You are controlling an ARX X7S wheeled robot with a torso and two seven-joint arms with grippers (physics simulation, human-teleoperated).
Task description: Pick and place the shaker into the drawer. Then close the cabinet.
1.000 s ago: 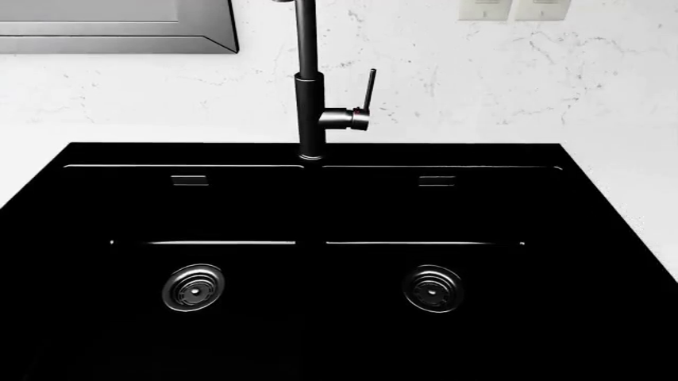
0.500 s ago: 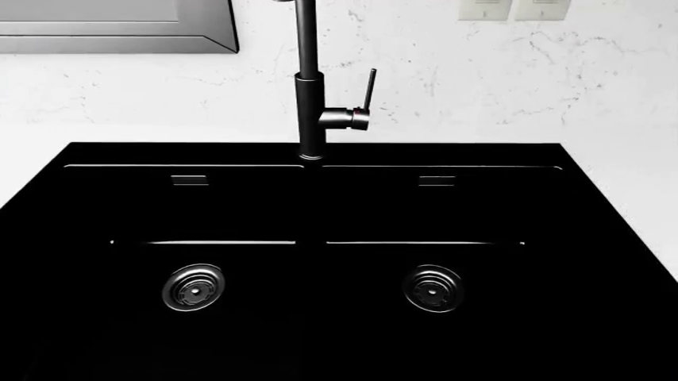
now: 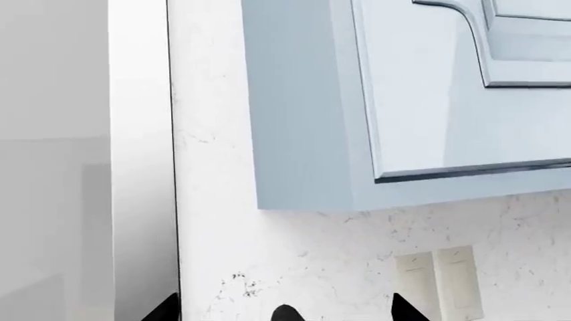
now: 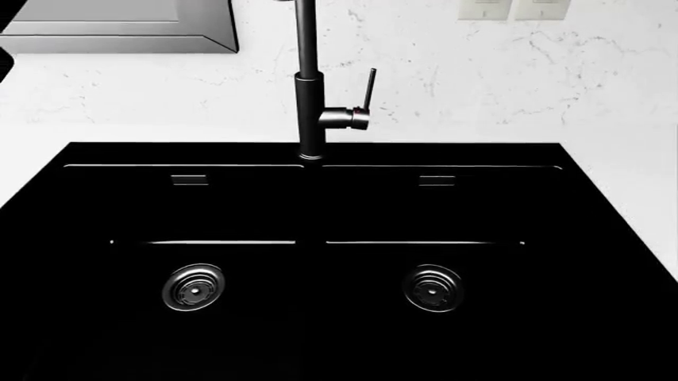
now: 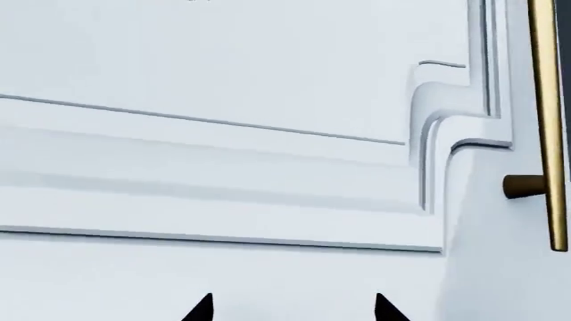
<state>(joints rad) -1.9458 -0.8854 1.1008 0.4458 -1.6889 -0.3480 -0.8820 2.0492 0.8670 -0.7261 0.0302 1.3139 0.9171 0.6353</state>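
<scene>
My head camera is looking down on a black double sink (image 4: 317,155) set in a white countertop (image 4: 636,182), with a black faucet (image 4: 308,87) standing at the back between the two basins. Each basin is showing one round drain: the left drain (image 4: 193,287) and the right drain (image 4: 433,288). Neither the shaker nor the drawer is appearing in any view, so I cannot tell where they are.

My left gripper (image 3: 285,311) is facing a marbled white wall (image 3: 295,261), below a pale blue-grey upper cabinet (image 3: 402,100) and near a pair of wall switches (image 3: 439,281). Its dark fingertips (image 3: 403,309) are showing spread apart at the frame edge, holding nothing.

My right gripper (image 5: 292,309) is pointing close at a pale raised-panel cabinet front (image 5: 223,134) carrying a brass bar handle (image 5: 546,120). Its fingertips (image 5: 200,309) are standing apart, empty and touching nothing.
</scene>
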